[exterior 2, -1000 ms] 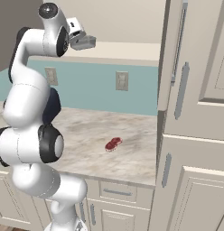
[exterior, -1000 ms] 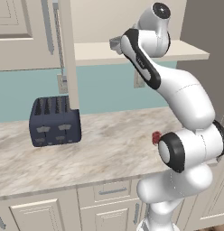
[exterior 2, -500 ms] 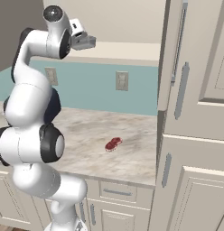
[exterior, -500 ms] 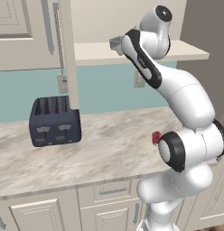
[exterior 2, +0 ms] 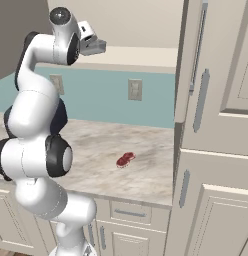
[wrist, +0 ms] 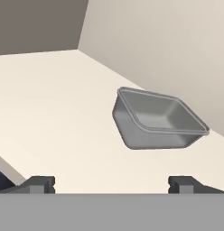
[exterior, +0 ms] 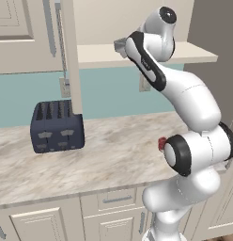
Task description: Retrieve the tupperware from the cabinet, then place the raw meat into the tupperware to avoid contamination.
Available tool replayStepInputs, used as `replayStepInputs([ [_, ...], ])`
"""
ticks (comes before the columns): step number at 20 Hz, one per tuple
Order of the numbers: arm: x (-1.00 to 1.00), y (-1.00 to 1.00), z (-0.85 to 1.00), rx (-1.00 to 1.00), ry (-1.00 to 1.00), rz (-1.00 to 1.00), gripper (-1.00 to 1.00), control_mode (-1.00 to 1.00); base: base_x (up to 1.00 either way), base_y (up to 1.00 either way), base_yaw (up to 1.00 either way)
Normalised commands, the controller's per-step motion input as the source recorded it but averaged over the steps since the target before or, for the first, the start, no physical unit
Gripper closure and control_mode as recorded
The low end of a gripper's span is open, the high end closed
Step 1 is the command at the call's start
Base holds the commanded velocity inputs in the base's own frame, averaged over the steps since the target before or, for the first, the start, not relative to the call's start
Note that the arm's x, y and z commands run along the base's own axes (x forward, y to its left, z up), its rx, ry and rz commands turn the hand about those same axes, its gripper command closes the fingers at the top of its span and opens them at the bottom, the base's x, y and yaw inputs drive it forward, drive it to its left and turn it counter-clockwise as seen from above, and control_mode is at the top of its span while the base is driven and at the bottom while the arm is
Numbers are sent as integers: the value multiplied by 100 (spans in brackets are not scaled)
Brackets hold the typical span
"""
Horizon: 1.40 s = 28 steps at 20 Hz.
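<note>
The gripper (wrist: 111, 184) is reaching into the cabinet (exterior: 71, 56) with its claw wide open and empty. The grey tupperware (wrist: 156, 119) is sitting on the shelf (wrist: 55, 117) ahead, a bit right. It should slide over and pinch one rim wall gently.

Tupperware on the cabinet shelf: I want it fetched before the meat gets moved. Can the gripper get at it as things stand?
Probably yes. The open gripper faces the grey tupperware across bare shelf, with the cabinet door swung open and nothing between.
</note>
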Motion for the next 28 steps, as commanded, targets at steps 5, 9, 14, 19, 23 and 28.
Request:
replayStepInputs([
  [5,16,5,0,-1,0,0,-100,-100,0,0,0],
  [9,17,5,0,0,0,0,-100,-100,0,0,0],
  [14,17,5,0,0,0,0,-100,-100,0,0,0],
  [19,18,4,0,0,0,0,-100,-100,0,0,0],
  [23,18,4,0,0,0,0,-100,-100,0,0,0],
  [28,19,3,0,0,0,0,-100,-100,0,0,0],
])
